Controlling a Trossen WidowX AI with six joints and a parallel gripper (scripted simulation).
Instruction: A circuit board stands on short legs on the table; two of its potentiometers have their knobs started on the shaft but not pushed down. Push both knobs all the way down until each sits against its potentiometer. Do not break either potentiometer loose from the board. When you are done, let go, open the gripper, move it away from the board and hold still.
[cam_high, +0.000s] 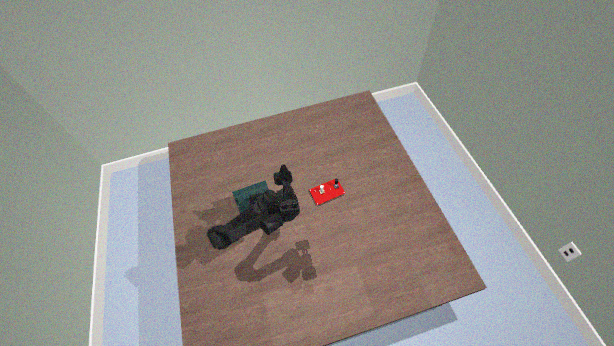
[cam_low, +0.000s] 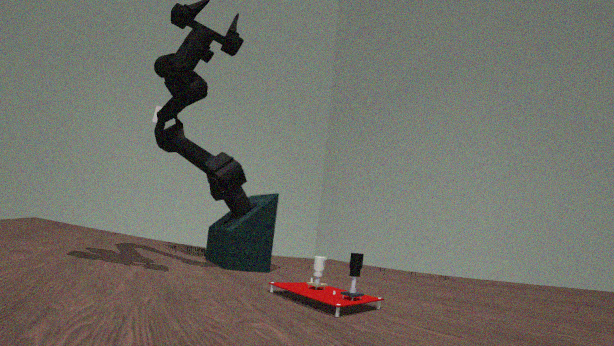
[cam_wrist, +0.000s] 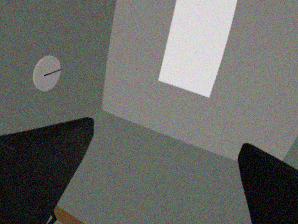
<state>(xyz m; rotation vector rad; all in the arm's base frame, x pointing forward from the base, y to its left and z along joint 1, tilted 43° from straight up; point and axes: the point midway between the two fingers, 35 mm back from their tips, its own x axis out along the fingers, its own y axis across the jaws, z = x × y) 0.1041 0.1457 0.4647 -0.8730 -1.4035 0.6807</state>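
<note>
The red circuit board (cam_high: 320, 199) (cam_low: 325, 296) stands on short white legs on the table. A black knob (cam_high: 336, 181) (cam_low: 356, 265) stands upright on its shaft, with a clear length of pale shaft showing between it and its dark potentiometer (cam_low: 352, 295). A white knob (cam_high: 322, 188) (cam_low: 319, 264) stands upright nearer the robot base, with a short length of shaft showing above its pale potentiometer (cam_low: 317, 285). My gripper (cam_low: 222, 8) (cam_wrist: 169, 140) is wide open and empty, high above the table and away from the board, with its fingers pointing upward.
The dark teal robot base (cam_high: 242, 197) (cam_low: 240, 245) stands on the wooden table (cam_high: 360, 240) (cam_low: 150, 300), beside the board. The arm rises from it. The wrist view shows walls, a round clock (cam_wrist: 47, 73) and a bright ceiling panel (cam_wrist: 200, 45), not the board.
</note>
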